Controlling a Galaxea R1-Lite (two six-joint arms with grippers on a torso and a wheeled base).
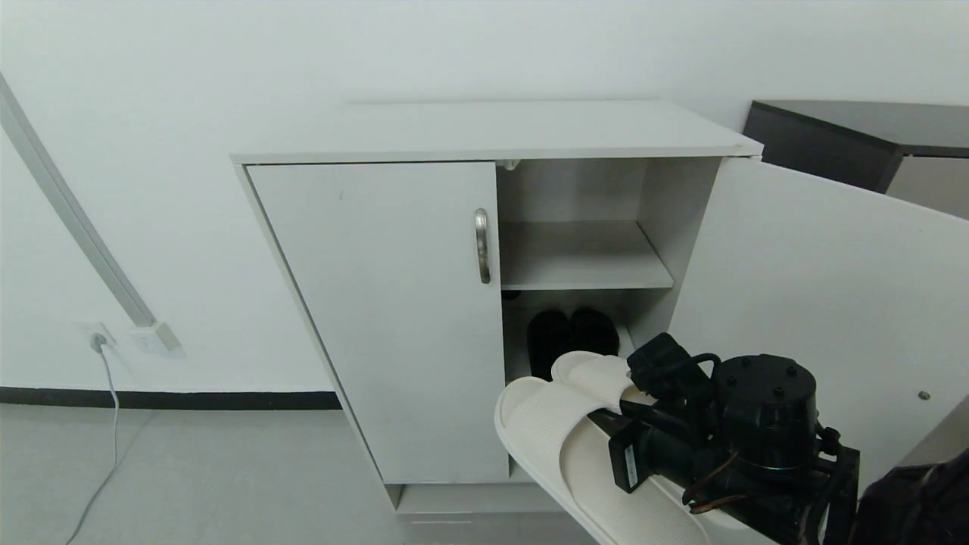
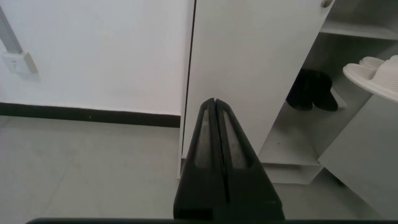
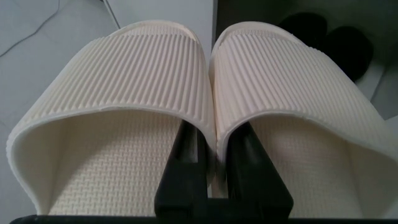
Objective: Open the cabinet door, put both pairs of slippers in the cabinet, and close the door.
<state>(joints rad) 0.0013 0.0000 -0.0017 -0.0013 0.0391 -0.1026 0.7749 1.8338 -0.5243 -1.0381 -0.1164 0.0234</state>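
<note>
The cabinet (image 1: 484, 129) has its right door (image 1: 817, 303) swung wide and its left door (image 1: 378, 318) shut; the gap between the two door edges is my way in. Two shelves split the inside. I count two pairs of slippers. The black pair (image 1: 571, 337) sits on the lower shelf, reaching its front edge. My right gripper (image 3: 214, 180) has the white pair (image 1: 560, 431) pinched by their adjoining straps, toes just outside the opening. My left gripper (image 2: 215, 130) hangs low near the shut door, fingers pressed together on nothing. A wall socket (image 1: 97, 338) and its cable (image 1: 106, 424) are well off to the left.
</note>
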